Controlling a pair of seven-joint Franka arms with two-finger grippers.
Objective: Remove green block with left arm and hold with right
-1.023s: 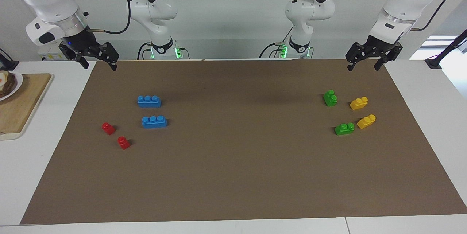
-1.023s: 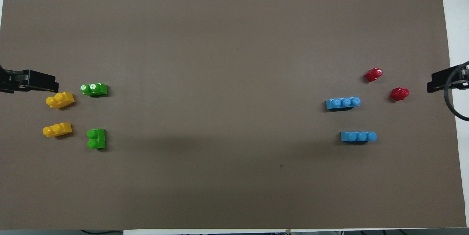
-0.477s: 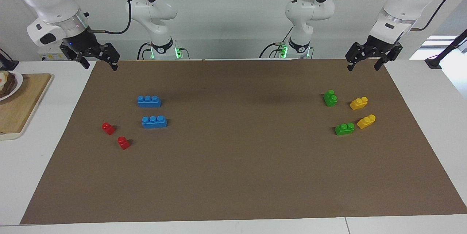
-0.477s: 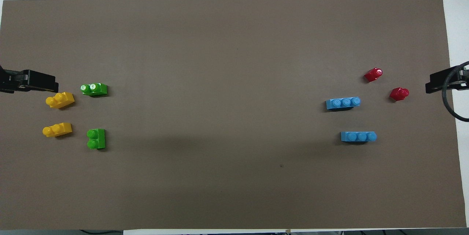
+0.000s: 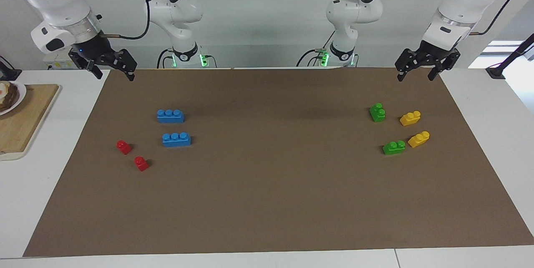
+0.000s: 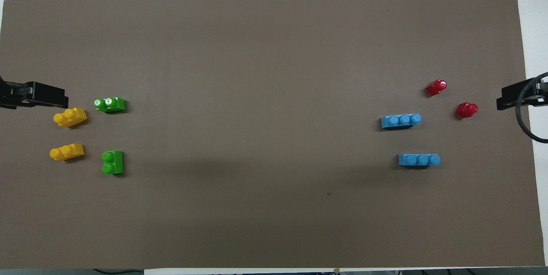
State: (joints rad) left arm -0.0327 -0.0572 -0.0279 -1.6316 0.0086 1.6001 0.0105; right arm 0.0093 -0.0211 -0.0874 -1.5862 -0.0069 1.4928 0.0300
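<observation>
Nothing has shifted since a second ago. Left gripper (image 5: 417,77) and right gripper (image 5: 113,75) hover, jaws spread, empty. Green blocks (image 5: 377,112) (image 5: 394,147) lie beside yellow blocks (image 5: 410,118), left arm's end.

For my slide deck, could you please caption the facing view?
Both arms wait raised at the mat's robot edge; two green blocks lie untouched.

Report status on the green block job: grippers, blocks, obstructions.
Left gripper and right gripper open, raised at the mat's robot edge. Both green blocks untouched on mat. Yellow blocks close beside them.
</observation>
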